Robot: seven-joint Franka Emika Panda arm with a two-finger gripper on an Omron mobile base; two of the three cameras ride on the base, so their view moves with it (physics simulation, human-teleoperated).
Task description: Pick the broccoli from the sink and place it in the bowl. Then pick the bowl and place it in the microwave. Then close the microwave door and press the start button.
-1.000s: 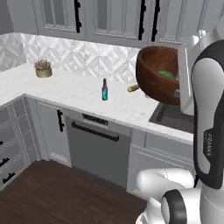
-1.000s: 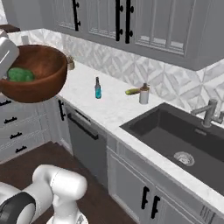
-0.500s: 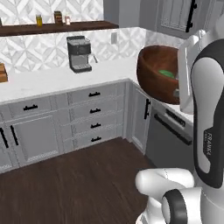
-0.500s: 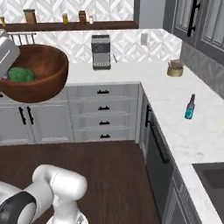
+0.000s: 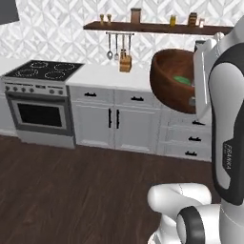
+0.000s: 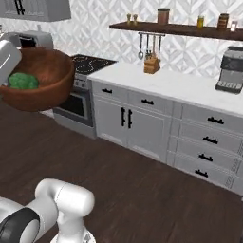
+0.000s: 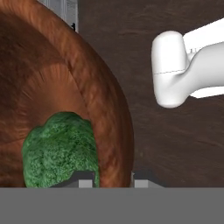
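The reddish-brown wooden bowl (image 5: pixel 167 81) hangs in the air in front of the arm, held roughly upright in the left base view. My gripper (image 7: pixel 113 183) is shut on the bowl's (image 7: pixel 65 83) rim, one fingertip inside and one outside the wall. The bright green broccoli (image 7: pixel 60 151) lies inside the bowl, close to the fingers. From the right base view the bowl (image 6: pixel 45 88) is at the left edge with the broccoli (image 6: pixel 23 80) resting in it. The sink and the microwave are out of view.
A stove (image 5: pixel 42 71) with an oven stands at the left, and beside it runs a white counter (image 5: pixel 107 76) over grey cabinets. A wooden shelf (image 6: pixel 180 28) with jars hangs on the wall. A coffee machine (image 6: pixel 231 69) and a knife block (image 6: pixel 152 64) stand on the counter. Dark wood floor (image 6: pixel 142 190) lies below.
The whole scene has swung sideways as the base turned, from the coffee-machine corner to the stove wall. The bowl with the broccoli stays held in the same place relative to the arm.
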